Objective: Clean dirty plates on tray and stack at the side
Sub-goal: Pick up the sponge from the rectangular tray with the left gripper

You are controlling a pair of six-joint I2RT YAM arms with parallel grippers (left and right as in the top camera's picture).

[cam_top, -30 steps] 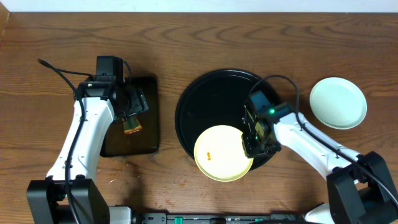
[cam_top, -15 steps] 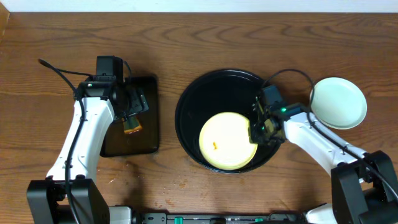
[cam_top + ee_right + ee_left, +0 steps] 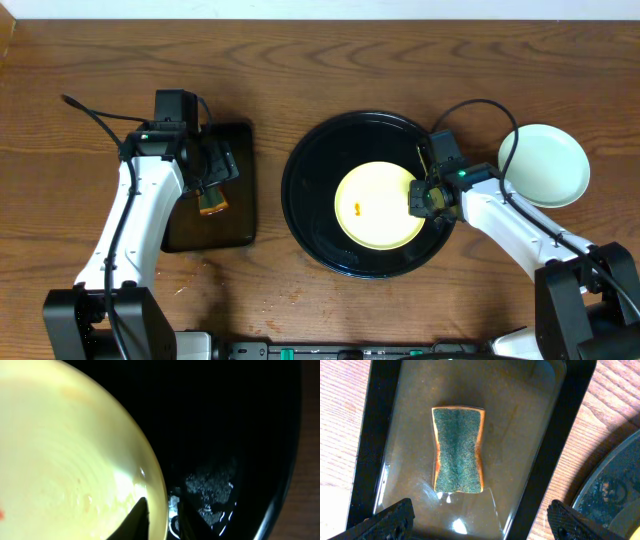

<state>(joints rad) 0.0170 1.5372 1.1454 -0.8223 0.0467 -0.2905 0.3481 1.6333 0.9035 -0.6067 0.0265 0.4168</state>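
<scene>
A pale yellow plate (image 3: 378, 205) with a small orange stain lies in the round black tray (image 3: 310, 170). My right gripper (image 3: 421, 197) is slightly open around the plate's right rim; in the right wrist view its fingers (image 3: 161, 517) stand apart on either side of the yellow plate's (image 3: 65, 460) edge above the tray (image 3: 240, 420). A pale blue plate (image 3: 544, 165) sits on the table right of the tray. My left gripper (image 3: 480, 522) is open over the rectangular tray, above a green and orange sponge (image 3: 458, 450). A third plate is out of view.
The small black rectangular tray (image 3: 240, 200) holds the sponge (image 3: 211, 204) at the left. Its rim shows in the left wrist view (image 3: 555, 445). Bare wooden table (image 3: 300, 60) lies behind. Crumbs lie near the front edge (image 3: 293, 295).
My right gripper has carried the yellow plate from the tray's front rim back and to the right, to the tray's middle. The left arm has not moved.
</scene>
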